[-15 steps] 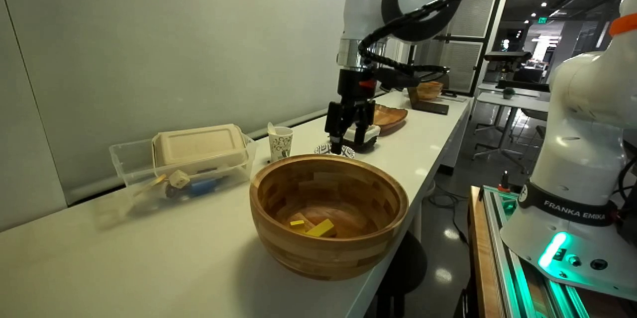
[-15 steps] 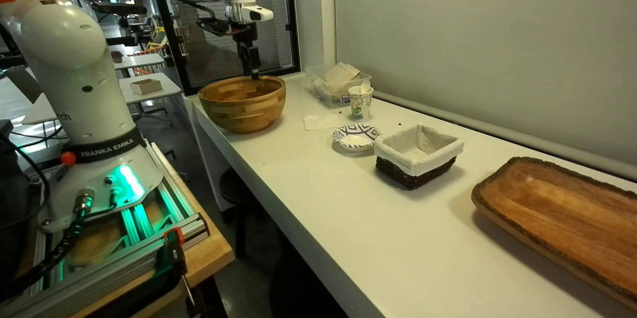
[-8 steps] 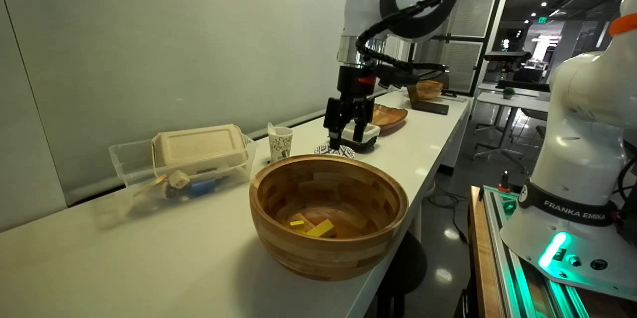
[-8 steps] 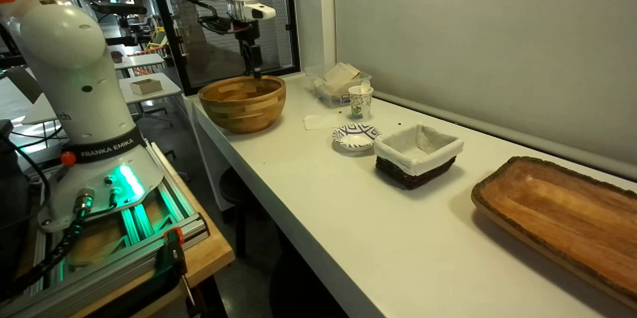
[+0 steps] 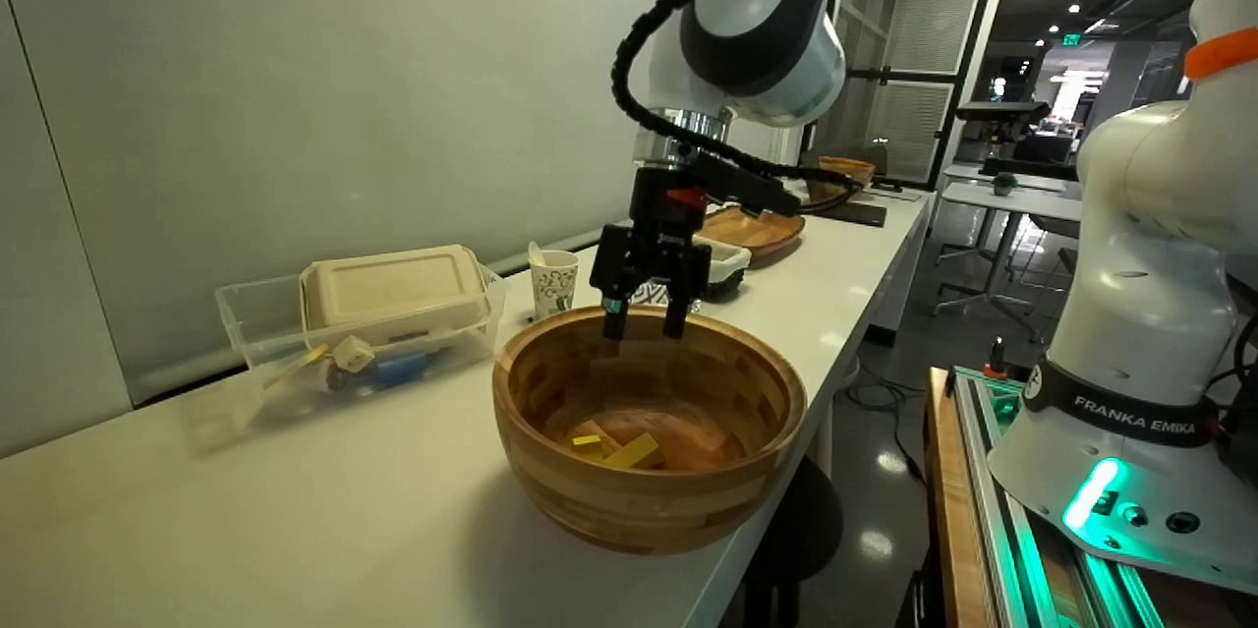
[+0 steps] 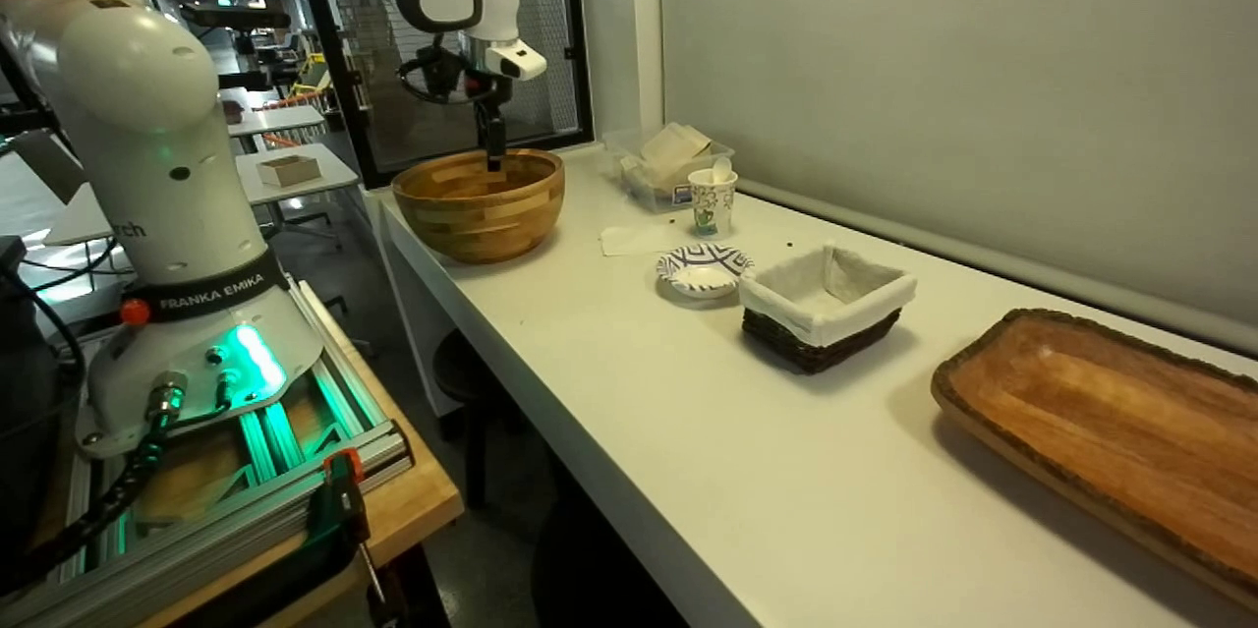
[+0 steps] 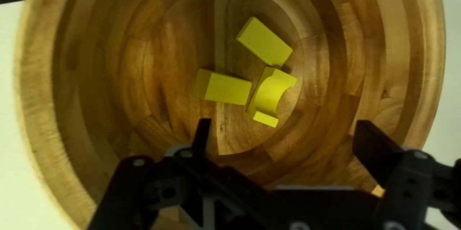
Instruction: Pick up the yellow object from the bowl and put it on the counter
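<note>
Wooden and thick-walled, the bowl [image 7: 36,79] fills most of the wrist view. On its floor lie an oblong yellow block [image 7: 264,41], a left yellow block [image 7: 228,89] below it, and an arched yellow block [image 7: 269,91] just beside both. Which of the three the task means, I cannot tell. The gripper [image 7: 283,125] has its fingers wide apart, lower in the view than the blocks, and the bowl's wall rises all round them.

In an exterior view, the bowl stands near the edge of the white desk [image 5: 275,520], yellow showing past its near rim. The parted fingertips hang before its inner far wall, and the gripper covers part of a patterned dish [image 5: 649,295]. Apart from the bowl, a clear container [image 5: 257,318] holds a beige box [image 5: 398,284], a pale cube [image 5: 352,353] and something blue [image 5: 401,370]. Near it stands a paper cup [image 5: 557,286] with a pale utensil [image 5: 536,255] in it.

In an exterior view, the bowl's side hides its floor. A white sheet [image 6: 639,240] lies between bowl and cup; past the dish stand a cloth-lined basket [image 6: 821,348] and a wooden tray [image 6: 1091,412].
</note>
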Controlling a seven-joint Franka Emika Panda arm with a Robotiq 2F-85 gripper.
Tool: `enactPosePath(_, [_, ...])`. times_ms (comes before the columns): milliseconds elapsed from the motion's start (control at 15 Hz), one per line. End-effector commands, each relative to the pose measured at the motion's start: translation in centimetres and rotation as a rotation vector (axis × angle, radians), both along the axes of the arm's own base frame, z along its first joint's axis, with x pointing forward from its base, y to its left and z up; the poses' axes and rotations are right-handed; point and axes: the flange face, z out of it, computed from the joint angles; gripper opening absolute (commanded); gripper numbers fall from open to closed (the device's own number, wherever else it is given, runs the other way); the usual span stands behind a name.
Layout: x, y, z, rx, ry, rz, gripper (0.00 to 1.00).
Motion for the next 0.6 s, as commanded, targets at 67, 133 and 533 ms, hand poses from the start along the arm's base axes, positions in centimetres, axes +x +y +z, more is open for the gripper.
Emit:
enactPosePath(67, [3.1, 0.5, -4.2, 0.075, 0.011, -0.087, 1.00])
enactPosePath(133, [3.5, 0.5, -5.1, 0.084, 0.018, -0.107, 1.00])
enactPosePath(533, [5.5, 1.6, -9.4, 0.110, 0.070, -0.166, 1.00])
